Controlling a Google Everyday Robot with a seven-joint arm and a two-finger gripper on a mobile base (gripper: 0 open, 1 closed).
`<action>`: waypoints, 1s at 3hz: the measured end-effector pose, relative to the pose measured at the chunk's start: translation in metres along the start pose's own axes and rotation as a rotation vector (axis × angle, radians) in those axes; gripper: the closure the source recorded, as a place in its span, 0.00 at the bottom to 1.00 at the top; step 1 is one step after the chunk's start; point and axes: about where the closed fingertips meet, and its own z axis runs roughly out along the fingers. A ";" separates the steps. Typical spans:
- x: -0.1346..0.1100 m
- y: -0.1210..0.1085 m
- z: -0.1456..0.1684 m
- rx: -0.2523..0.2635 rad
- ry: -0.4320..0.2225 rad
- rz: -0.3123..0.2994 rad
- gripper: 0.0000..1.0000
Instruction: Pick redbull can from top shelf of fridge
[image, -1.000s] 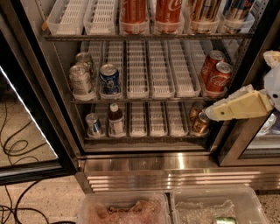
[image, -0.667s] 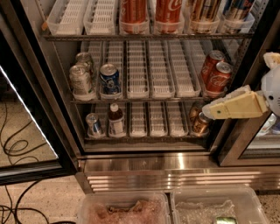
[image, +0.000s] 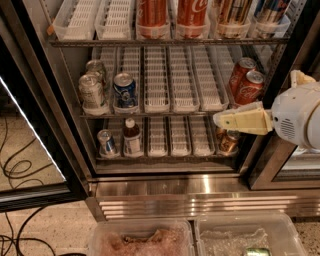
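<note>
The big black-framed glass-door drinks fridge (image: 175, 192) is wide open. Reading along its top wire shelf (image: 80, 42) with the white ribbed lanes, there are red Coca-Cola cans (image: 152, 15) around the middle. The slim blue-and-silver redbull can (image: 272, 10) stands at the shelf's right end, with only its lower part in view. The robot's cream wedge-shaped tool (image: 218, 120) hangs well below that shelf, under its right side, not on the can yet. It's wide open. I'd call this the approach step. Next it needs to rise to shelf level and line up with that can.
</note>
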 end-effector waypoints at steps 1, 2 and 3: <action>0.001 -0.015 0.001 0.117 -0.046 0.022 0.00; -0.010 -0.032 -0.002 0.194 -0.092 0.021 0.00; -0.010 -0.032 -0.002 0.194 -0.092 0.021 0.00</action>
